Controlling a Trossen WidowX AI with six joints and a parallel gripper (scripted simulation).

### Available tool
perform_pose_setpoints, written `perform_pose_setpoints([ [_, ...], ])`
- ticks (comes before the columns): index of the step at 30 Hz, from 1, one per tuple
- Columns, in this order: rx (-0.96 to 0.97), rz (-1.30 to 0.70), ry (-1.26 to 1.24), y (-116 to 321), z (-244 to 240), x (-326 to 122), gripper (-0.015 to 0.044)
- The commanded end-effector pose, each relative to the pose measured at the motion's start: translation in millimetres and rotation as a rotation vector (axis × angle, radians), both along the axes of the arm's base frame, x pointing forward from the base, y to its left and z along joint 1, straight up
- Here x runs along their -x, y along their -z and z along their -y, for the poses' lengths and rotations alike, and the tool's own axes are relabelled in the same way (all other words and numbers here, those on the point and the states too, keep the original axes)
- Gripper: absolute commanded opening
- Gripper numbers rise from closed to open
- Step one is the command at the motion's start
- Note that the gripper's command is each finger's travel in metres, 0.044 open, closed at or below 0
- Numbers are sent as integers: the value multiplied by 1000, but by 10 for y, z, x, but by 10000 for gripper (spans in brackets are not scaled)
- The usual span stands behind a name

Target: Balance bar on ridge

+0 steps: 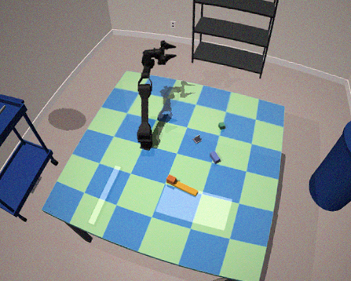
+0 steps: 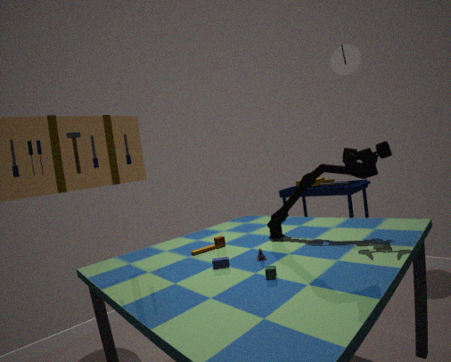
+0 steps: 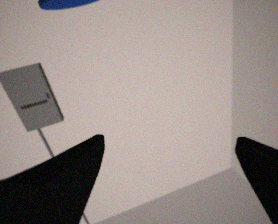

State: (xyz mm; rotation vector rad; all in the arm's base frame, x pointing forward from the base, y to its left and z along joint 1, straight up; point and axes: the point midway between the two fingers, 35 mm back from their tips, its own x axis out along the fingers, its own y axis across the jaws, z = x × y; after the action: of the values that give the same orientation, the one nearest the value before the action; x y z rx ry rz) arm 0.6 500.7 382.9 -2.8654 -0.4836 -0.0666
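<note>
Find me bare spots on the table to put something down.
There's room between the arm's base and the table edge facing the blue cart, and between the green cube and the edge facing the blue barrel. It's crowded around the ridge.

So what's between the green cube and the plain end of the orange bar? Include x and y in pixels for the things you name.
The blue-purple block (image 1: 215,157) (image 2: 221,263): it sits between the green cube (image 1: 222,126) (image 2: 271,273) and the orange bar (image 1: 186,188) (image 2: 203,250)'s plain end, in both top and exterior views.
</note>
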Motion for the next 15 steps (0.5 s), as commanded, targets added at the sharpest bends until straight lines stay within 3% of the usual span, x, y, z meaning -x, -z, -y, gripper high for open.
perform_pose_setpoints([
  [1,2,4,1,-6,-1,-10,374],
  [4,33,61,20,-96,-10,-146,315],
  [15,351,252,133,-264,-74,-761,315],
])
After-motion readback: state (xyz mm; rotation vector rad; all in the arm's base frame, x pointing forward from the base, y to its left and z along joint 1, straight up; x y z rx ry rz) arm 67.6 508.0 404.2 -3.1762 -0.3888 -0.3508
